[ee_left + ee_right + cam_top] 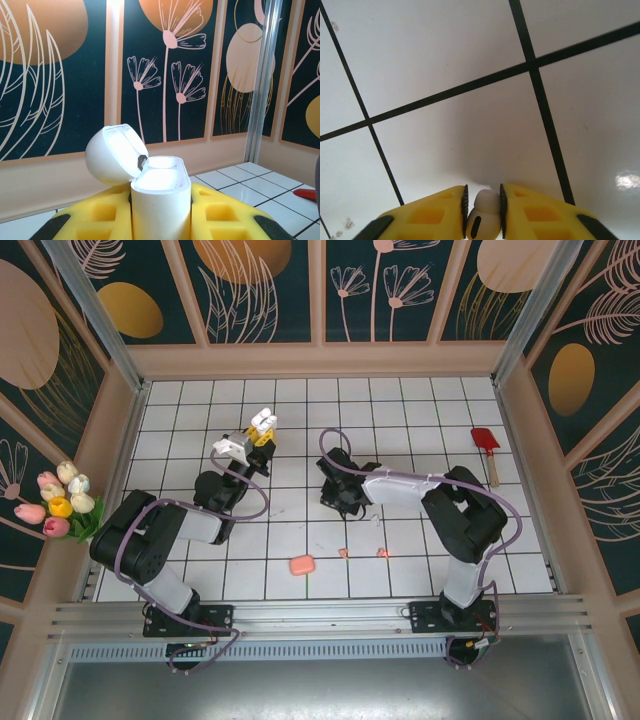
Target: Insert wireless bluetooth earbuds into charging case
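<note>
The white charging case [160,200] stands upright with its lid [112,155] flipped open to the left, and my left gripper [161,205] is shut on its body. From above, the case [264,420] is raised over the tiles left of centre, between the left gripper's [261,433] yellow fingers. My right gripper [484,215] points down close to the tiled floor, shut on a white earbud [484,222] that sits between its black pads. That gripper [338,498] is at the table's middle. Two salmon-pink earbuds [343,553] [383,553] lie on the tiles nearer the front.
A salmon-pink case [301,565] lies closed near the front, left of the pink earbuds. A red spatula [486,445] lies at the right side. Tulips [62,502] sit in front of the left wall. Walls enclose the tiled floor [420,420].
</note>
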{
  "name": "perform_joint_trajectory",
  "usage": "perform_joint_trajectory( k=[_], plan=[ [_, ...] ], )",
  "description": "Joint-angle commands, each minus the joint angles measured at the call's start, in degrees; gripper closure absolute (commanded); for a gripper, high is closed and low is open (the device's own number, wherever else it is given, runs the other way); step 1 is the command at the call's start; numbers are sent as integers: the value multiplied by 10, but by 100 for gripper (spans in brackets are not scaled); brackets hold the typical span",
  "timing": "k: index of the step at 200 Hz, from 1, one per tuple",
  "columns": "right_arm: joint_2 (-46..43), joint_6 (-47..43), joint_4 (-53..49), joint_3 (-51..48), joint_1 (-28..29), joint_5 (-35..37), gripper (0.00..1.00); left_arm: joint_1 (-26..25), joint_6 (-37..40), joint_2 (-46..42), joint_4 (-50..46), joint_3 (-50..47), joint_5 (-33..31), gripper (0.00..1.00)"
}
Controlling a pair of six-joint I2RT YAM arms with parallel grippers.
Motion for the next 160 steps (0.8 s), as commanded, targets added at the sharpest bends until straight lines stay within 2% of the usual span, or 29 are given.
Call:
perform_joint_trajectory(
  k=[1,23,46,76,104,127,160],
  plan=[
    [-7,24,-11,9,3,13,66,2,-12,3,102,10,11,100],
    [-13,0,-37,27,1,25,56,2,-13,3,100,12,12,100],
    [-20,-62,-76,62,2,53,51,2,-11,0,99,11,12,100],
    [-11,-261,-102,97,3,66,48,2,-4,-6,94,7,14,100],
    [-7,-365,-120,98,-7,53,48,3,-2,-9,93,5,14,100],
    [-8,-409,-115,93,-8,33,47,2,-2,-10,92,3,13,100],
    [14,-403,-112,95,-6,22,47,2,-3,-9,91,6,14,100]
  ],
)
